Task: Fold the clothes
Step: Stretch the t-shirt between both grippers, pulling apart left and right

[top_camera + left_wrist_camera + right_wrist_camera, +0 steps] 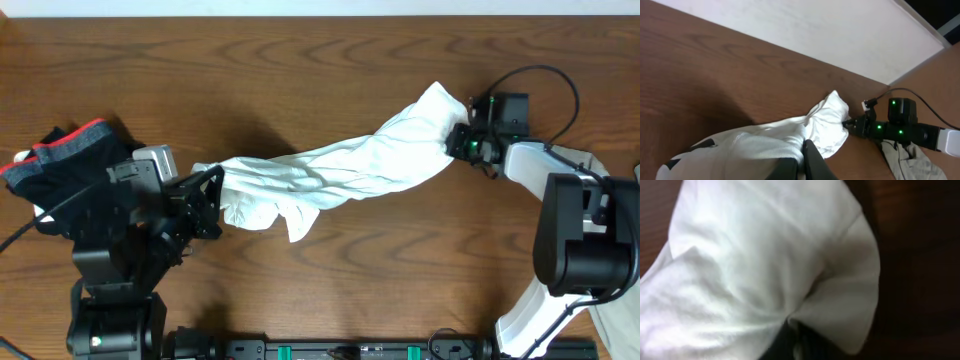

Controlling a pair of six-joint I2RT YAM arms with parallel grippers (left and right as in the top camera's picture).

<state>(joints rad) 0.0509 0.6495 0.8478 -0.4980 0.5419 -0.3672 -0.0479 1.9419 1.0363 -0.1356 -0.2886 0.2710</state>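
The clothes here are a white T-shirt point(340, 165), bunched into a long rope across the middle of the wooden table. My left gripper point(212, 195) is shut on its left end; in the left wrist view the dark fingers point(812, 160) pinch the white cloth point(765, 145). My right gripper point(458, 140) is shut on the right end, where a fold sticks up past it. White cloth point(765, 255) fills the right wrist view, puckering into the dark jaws point(795, 335) at the bottom. No printed letters show.
A dark garment with a red band point(60, 160) lies at the left edge beside the left arm. A pale grey cloth point(615, 320) lies under the right arm's base point(905, 160). The table's far edge point(790, 45) meets a white wall.
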